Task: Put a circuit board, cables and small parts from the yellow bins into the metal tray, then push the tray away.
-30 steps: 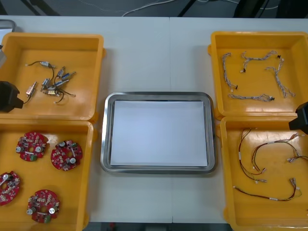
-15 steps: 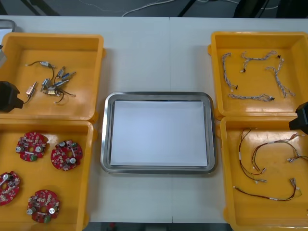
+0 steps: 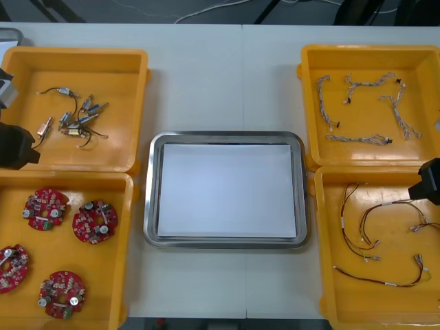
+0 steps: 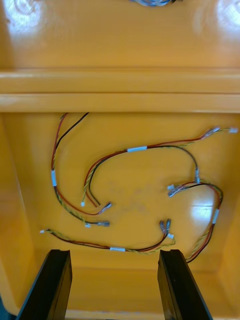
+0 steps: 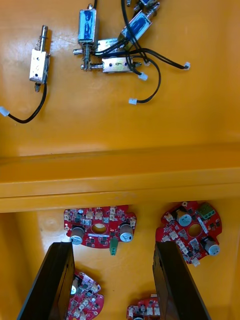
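Both pairs of fingers (image 5: 52,280) stand spread, left gripper (image 5: 111,250) over red circuit boards (image 5: 102,239), right gripper (image 4: 112,255) over red and yellow cables (image 4: 170,145) whose white tags (image 4: 136,148) are unreadable.

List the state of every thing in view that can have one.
metal tray, empty, white inside
left pincer, open, near circuit boards
right pincer, open, near red and yellow cables
small metal parts, mostly heaped together
twisted cables, lying loose, apart

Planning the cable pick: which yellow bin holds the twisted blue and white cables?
The far right bin; the others hold red and yellow cables, small metal parts or boards.
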Robot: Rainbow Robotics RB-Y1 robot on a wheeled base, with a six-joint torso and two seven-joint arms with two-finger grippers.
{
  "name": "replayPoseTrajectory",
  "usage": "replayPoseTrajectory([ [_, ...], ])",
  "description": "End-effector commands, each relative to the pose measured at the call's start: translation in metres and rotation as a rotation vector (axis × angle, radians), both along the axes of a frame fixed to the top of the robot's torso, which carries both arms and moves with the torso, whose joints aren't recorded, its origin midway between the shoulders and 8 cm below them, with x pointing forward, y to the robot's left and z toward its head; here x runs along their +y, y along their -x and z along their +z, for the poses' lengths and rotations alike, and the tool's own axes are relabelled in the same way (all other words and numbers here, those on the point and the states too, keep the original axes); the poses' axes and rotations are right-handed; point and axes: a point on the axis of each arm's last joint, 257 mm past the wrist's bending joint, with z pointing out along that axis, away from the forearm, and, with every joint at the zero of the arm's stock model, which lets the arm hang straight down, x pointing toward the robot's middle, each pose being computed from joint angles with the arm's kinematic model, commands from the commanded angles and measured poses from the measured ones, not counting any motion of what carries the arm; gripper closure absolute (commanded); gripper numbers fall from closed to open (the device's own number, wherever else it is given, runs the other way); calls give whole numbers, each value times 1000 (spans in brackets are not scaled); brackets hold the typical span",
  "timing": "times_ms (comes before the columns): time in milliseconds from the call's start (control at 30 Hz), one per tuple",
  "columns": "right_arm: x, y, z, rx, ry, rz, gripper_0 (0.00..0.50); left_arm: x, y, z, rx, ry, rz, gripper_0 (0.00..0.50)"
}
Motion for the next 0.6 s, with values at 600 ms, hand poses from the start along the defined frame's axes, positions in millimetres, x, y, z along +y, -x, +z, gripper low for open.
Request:
replayPoseTrajectory([
  [600,-32,26,-50,36,-94,-437,0,-15,84,20,-53,-2,-137,5],
])
